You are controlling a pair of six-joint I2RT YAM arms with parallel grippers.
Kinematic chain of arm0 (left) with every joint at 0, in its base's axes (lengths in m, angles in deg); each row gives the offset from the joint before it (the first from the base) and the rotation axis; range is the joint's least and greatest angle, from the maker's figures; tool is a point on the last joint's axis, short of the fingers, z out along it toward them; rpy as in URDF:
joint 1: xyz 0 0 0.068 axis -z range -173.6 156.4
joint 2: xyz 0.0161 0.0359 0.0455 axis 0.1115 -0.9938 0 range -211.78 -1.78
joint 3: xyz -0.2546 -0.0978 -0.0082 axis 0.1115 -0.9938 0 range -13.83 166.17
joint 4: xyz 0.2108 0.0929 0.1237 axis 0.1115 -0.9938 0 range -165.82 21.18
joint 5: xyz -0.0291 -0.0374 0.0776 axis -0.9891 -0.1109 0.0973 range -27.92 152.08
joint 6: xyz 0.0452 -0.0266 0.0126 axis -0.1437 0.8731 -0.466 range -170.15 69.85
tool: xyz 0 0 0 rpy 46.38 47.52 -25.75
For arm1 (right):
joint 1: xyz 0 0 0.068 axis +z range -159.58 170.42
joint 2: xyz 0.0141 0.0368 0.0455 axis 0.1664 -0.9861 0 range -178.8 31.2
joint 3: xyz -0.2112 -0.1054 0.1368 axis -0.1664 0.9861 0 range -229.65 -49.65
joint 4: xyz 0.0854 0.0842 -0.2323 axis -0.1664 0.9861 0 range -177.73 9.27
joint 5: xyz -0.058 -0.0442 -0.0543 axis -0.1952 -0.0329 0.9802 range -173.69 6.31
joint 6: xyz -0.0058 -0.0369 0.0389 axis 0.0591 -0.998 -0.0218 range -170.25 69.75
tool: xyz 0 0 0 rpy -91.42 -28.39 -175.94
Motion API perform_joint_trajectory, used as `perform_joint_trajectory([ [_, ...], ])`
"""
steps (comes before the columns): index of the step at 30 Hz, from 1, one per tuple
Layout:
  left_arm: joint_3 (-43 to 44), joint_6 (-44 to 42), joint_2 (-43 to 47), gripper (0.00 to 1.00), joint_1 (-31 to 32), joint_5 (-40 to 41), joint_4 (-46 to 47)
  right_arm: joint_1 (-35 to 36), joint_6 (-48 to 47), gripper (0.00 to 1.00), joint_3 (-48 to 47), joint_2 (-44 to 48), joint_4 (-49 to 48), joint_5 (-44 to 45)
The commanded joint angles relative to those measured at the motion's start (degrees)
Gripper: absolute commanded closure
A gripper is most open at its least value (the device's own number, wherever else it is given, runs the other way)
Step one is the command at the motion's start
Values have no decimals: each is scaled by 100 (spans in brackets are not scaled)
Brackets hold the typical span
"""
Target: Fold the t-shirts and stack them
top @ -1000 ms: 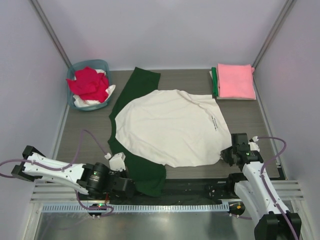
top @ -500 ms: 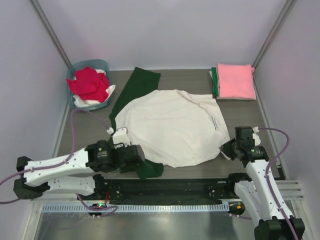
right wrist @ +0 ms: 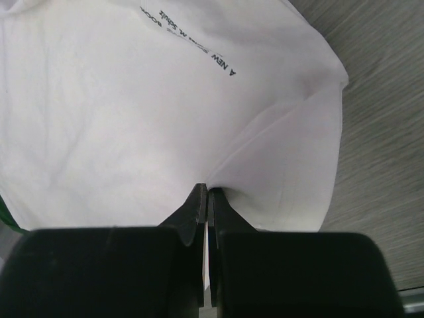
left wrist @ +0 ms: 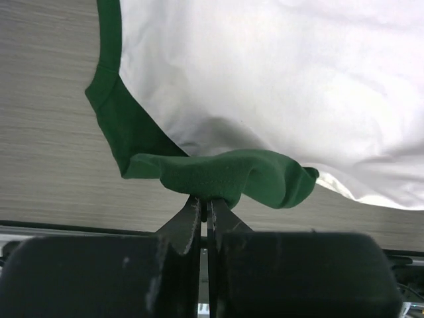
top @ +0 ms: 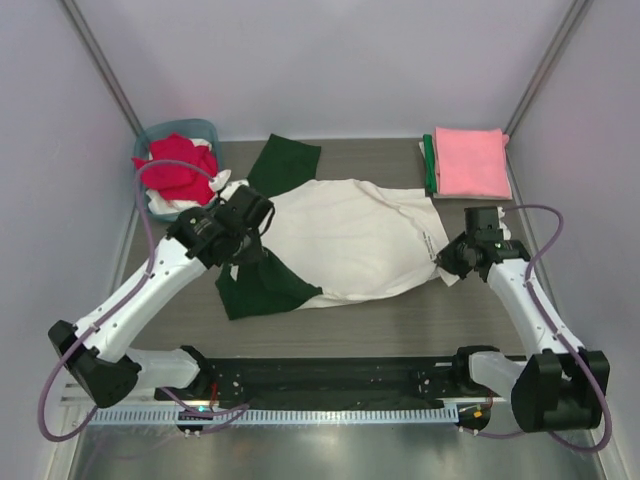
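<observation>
- The cream shirt (top: 350, 240) lies spread across the middle of the table (top: 400, 330), with its dark green sleeves at the left end and black print (right wrist: 189, 40) near the right edge.
- The left gripper (left wrist: 204, 207) is closed tight on a fold of green sleeve (left wrist: 232, 177). That sleeve is lifted and doubled over toward the cream body.
- The right gripper (right wrist: 207, 197) is clamped too, nipping the cream cloth at the shirt's right hem, near the print.
- A folded pink shirt (top: 470, 162) sits at the far right corner, with the edge of a green shirt (top: 429, 165) showing along its left side.
- The basket (top: 148, 138) at far left holds a red shirt (top: 180, 168) over white cloth (top: 165, 205).
</observation>
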Motion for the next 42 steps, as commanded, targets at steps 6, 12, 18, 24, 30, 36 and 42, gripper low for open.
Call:
perform_joint_trajectory([
  [6, 912, -1367, -921, 100, -1018, -501, 560, -13, -444, 99, -999, -1303, -660, -266],
  [12, 1448, -1815, -1729, 100, -1405, -440, 674, -4, -559, 99, -1492, -2042, -775, -152],
  [18, 1992, -2088, -2799, 100, -1888, -545, 885, -13, -646, 99, -2001, -3026, -907, -152],
  [24, 4411, -2106, -4654, 66, -2477, -1019, -289, -48, -1172, 15, -3942, -4432, 85, -153],
  [30, 3579, -1852, -3517, 30, -2310, -985, 58, -119, -1437, 5, -3691, -3531, 227, 392],
  [36, 494, -1185, -1524, 30, -2310, -1142, 919, -592, -1358, 22, -1653, -2036, -326, 7],
  [42, -1959, -402, -211, 30, -2328, -1301, 1939, -1173, -1385, 27, -105, -1516, -1012, -811],
])
